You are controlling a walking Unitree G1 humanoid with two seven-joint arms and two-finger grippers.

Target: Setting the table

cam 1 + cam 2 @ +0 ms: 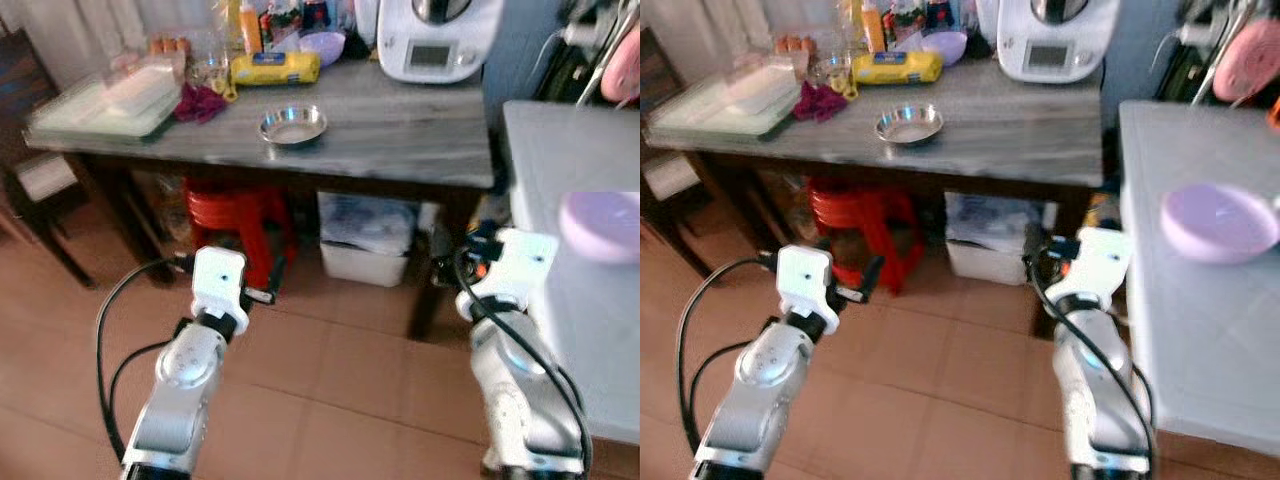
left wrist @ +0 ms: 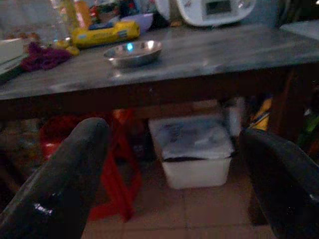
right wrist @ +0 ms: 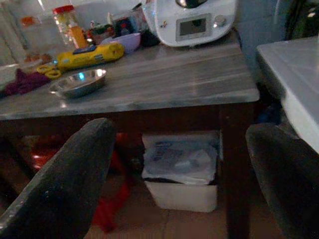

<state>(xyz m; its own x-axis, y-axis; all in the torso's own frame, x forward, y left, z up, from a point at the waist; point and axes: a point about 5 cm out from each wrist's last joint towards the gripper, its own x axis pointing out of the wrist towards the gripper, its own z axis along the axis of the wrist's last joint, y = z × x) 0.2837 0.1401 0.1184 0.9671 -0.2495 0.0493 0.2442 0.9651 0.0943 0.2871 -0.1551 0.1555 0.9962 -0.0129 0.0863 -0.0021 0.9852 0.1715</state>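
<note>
A small steel bowl (image 1: pixel 293 125) sits near the front middle of the grey wooden table (image 1: pixel 400 140) ahead of me. A pale purple bowl (image 1: pixel 600 225) rests on the white table (image 1: pixel 570 300) at my right. Both arms are held low in front of me, over the tiled floor and short of the grey table. My left gripper (image 2: pixel 174 164) is open, its fingers (image 2: pixel 60 184) wide apart and holding nothing, aimed under the table's edge. My right gripper (image 3: pixel 174 164) is open too, with nothing between its fingers (image 3: pixel 65 179), close to the white table's near corner.
At the back of the grey table stand a white kitchen machine (image 1: pixel 438 38), a yellow packet (image 1: pixel 275 68), a purple bowl (image 1: pixel 322 45), a maroon cloth (image 1: pixel 200 103) and glass trays (image 1: pixel 105 100). A red stool (image 1: pixel 235 215) and a white bin (image 1: pixel 365 240) sit underneath.
</note>
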